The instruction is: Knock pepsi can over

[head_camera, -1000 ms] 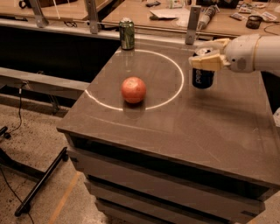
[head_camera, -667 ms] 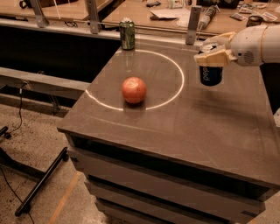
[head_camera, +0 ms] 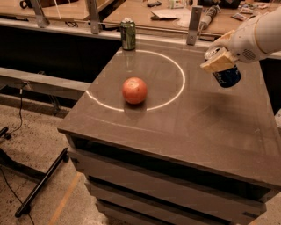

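The pepsi can (head_camera: 228, 77), dark blue with a silver top, is at the right side of the dark table (head_camera: 184, 127). It is tilted with its top toward the left and is held clear of the table top, with its shadow below it. My gripper (head_camera: 218, 61), at the end of the white arm coming in from the upper right, is shut on the can's upper part. A tan finger pad (head_camera: 216, 63) covers the can's near side.
An orange-red ball (head_camera: 134, 90) lies inside a white circle (head_camera: 178, 66) drawn on the table. A green can (head_camera: 127, 33) stands upright at the table's back left corner. A wooden bench with clutter (head_camera: 167, 13) runs behind. A black stand (head_camera: 39, 184) is on the floor at left.
The pepsi can was held upright above the table in the gripper's grasp. It has since shifted to the right and tilted. The ball and green can have not moved.
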Controlling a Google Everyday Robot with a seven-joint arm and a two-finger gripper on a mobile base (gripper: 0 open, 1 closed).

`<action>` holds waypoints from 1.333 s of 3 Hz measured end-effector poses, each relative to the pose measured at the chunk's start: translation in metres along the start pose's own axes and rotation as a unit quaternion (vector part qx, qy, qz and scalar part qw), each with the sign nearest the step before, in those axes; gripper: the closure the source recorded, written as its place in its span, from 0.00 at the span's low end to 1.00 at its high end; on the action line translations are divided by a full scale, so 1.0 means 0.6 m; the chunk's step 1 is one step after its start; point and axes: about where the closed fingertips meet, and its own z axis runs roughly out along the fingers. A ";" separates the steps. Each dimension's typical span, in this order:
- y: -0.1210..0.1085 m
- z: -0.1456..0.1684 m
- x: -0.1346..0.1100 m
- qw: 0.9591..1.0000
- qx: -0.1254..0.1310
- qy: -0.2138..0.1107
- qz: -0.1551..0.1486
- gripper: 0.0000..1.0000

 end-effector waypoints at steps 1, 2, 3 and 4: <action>0.005 0.000 0.018 0.998 0.006 0.060 -0.029 1.00; 0.014 0.015 0.026 0.996 -0.014 0.085 -0.035 1.00; 0.029 0.036 0.029 0.994 -0.052 0.094 -0.034 1.00; 0.049 0.053 0.027 0.989 -0.106 0.103 -0.022 1.00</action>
